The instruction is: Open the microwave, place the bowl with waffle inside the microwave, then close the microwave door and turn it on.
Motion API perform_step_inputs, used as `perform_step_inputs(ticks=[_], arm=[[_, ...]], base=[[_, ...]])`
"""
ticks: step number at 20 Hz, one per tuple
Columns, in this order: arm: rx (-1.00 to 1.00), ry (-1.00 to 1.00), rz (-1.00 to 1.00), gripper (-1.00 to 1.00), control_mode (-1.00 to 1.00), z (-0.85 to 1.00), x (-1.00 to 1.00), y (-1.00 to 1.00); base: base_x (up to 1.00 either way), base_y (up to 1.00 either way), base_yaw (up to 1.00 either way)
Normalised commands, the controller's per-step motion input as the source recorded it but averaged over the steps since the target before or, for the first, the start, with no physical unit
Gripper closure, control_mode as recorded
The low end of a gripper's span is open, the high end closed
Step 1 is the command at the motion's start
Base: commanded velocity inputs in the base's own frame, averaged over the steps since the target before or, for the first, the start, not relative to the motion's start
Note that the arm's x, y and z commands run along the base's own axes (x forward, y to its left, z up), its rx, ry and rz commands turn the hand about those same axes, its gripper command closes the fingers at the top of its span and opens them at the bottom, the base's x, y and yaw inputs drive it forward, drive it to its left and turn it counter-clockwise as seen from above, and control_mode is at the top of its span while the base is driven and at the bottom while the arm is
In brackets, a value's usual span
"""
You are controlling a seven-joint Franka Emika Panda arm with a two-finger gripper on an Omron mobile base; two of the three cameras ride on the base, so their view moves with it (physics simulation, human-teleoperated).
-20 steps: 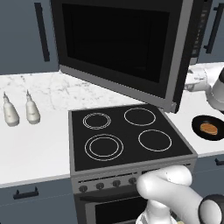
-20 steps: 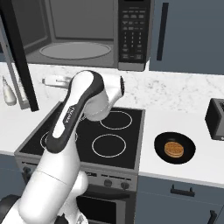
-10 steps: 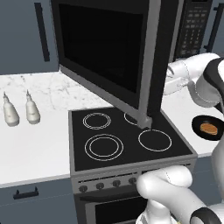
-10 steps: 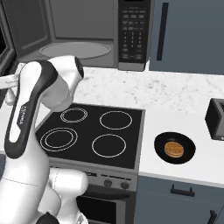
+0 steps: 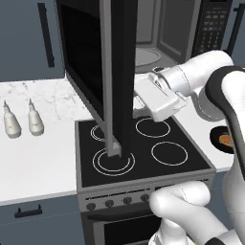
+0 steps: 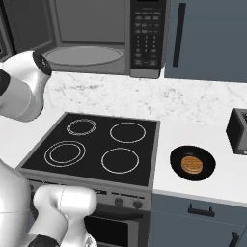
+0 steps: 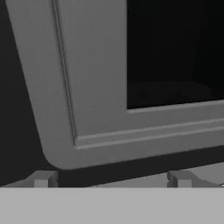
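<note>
Claw is spread wide with nothing between its tips, parked right up against the inner face of the microwave door, close to the frame's lower corner. In the left base view the door stands swung out over the stove, nearly edge-on to the camera, with the hand just behind its free edge on the cavity side.

The microwave cavity is open and the turntable is visible, so I'd call the opening step essentially done.

Key relation for the next move: the bowl with waffle is on the counter to the robot's right of the stove, well apart from the claw. The claw is up at door height on the left side of the stove; the bowl is low and on the far right. So the arm has to back off the door, swing right across the stove and drop down.

The bowl is round, so no long axis to line up with; a rim pinch looks likely. A toaster sits just beyond the bowl to the right, near enough to watch on approach.
</note>
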Motion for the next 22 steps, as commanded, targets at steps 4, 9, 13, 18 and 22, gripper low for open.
perform_step_inputs(ticks=[4,9,13,18,22], arm=[[-0.02,0.13,-0.24,-1.00,-1.00,-0.13,0.47,-0.64],[-0.12,0.36,-0.54,-1.00,-1.00,-0.22,0.22,-1.00],[-0.30,0.22,-0.58,-1.00,-1.00,-0.18,0.28,-1.00],[-0.43,0.20,-0.51,-1.00,-1.00,-0.02,0.32,-1.00],[-0.47,0.20,-0.45,-1.00,-1.00,-0.07,0.31,-1.00]], base=[[0.00,0.00,0.00],[0.00,0.00,0.00],[0.00,0.00,0.00],[0.00,0.00,0.00],[0.00,0.00,0.00]])
